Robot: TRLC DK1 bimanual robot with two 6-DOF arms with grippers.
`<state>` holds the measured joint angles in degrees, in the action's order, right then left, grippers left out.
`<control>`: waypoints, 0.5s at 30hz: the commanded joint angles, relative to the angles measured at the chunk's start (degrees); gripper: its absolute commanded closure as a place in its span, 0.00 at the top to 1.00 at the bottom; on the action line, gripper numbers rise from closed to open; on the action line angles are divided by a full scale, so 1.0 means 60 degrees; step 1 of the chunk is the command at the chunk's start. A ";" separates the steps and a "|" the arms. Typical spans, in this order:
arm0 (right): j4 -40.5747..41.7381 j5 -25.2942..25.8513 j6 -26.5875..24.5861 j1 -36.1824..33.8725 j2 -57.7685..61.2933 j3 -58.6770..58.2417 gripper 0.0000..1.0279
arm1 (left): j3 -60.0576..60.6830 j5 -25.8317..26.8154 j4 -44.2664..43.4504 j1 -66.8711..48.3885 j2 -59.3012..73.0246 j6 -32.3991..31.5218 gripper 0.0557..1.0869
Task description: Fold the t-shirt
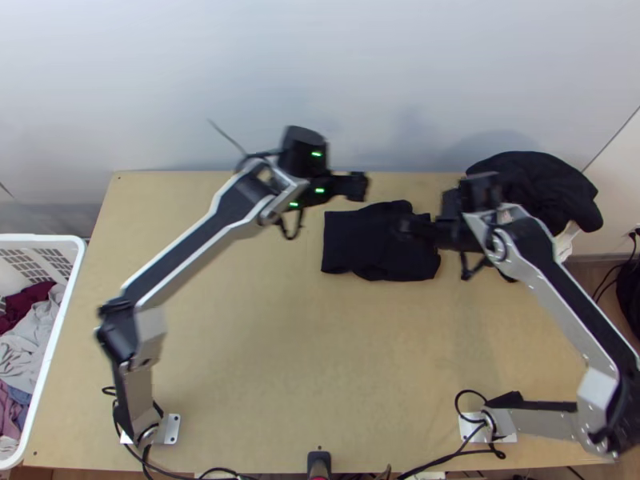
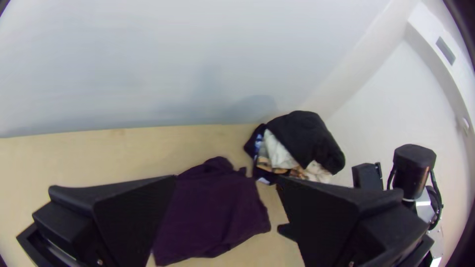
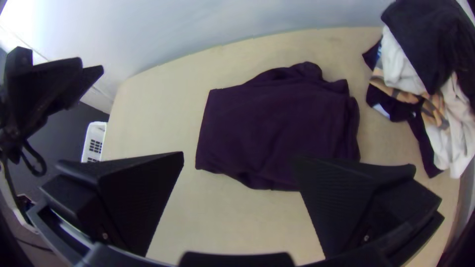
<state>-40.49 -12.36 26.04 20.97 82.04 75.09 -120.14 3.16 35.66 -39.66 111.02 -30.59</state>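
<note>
A dark, roughly rectangular folded fabric t-shirt (image 1: 352, 248) lies toward the light wooden table's (image 1: 280, 360) far side, long axis running left-right. The black right gripper (image 3: 239, 157), nearer, hangs over its right half, spread wide, empty; beyond its left half, the black left gripper (image 2: 226, 177) gapes, empty.

A smooth, pale grey wall (image 1: 320, 80) rises along the far edge of a flat, light wooden table (image 1: 240, 360), with soft shadows low on it. At the top view's right, a plain off-white wall (image 1: 616, 172) meets a brown floor (image 1: 594, 274) — dark cables lie there. The left wrist view shows a small grey rectangular panel (image 2: 446, 51) set in a white surface; in the right wrist view, bright light washes the upper left — above dark grey flooring (image 3: 62, 131).
</note>
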 commanded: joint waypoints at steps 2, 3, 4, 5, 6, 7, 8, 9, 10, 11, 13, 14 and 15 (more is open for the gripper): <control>0.1328 0.1708 -0.0737 0.1778 0.1634 0.0024 0.96 | 0.3118 0.0001 0.0517 0.1205 -0.2625 0.0440 0.96; 0.1548 0.1957 -0.0839 0.2071 0.1708 -0.0049 0.96 | 0.3543 0.0001 0.0517 0.1380 -0.2947 0.0455 0.96; 0.1739 0.2236 -0.1015 0.2379 0.1766 -0.0122 0.96 | 0.3924 0.0001 0.0531 0.1542 -0.3225 0.0484 0.96; 0.1914 0.2456 -0.1220 0.2672 0.1869 -0.0181 0.96 | 0.4290 -0.0014 0.0575 0.1703 -0.3489 0.0528 0.96; 0.2075 0.2602 -0.1396 0.2877 0.2000 -0.0240 0.96 | 0.4598 0.0001 0.0619 0.1908 -0.3738 0.0572 0.96; 0.2222 0.2778 -0.1689 0.3038 0.2147 -0.0327 0.96 | 0.4876 0.0001 0.0722 0.2127 -0.3972 0.0616 0.96; 0.2383 0.3056 -0.2070 0.3170 0.2250 -0.0430 0.96 | 0.5125 0.0001 0.0824 0.2318 -0.4221 0.0601 0.96; 0.2530 0.3305 -0.2495 0.3228 0.2293 -0.0606 0.96 | 0.5374 0.0001 0.0927 0.2538 -0.4456 0.0601 0.96; 0.2720 0.3525 -0.2905 0.3228 0.2279 -0.0825 0.96 | 0.5638 0.0001 0.0985 0.2699 -0.4690 0.0601 0.96; 0.2984 0.3759 -0.3315 0.3184 0.2162 -0.1148 0.96 | 0.5931 0.0001 0.1015 0.2845 -0.4939 0.0601 0.96; 0.3467 0.3832 -0.3945 0.2877 0.1649 -0.1880 0.96 | 0.6488 0.0001 0.1029 0.3153 -0.5379 0.0616 0.96; 0.3760 0.3906 -0.4443 0.2789 0.1356 -0.2320 0.96 | 0.6751 0.0001 0.1029 0.3314 -0.5584 0.0616 0.96; 0.4185 0.3994 -0.4926 0.2760 0.1107 -0.2774 0.96 | 0.6971 0.0001 0.1029 0.3475 -0.5760 0.0616 0.96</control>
<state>-24.56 6.46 9.43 36.95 92.64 68.95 -89.32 3.16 40.86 -25.26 85.47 -27.35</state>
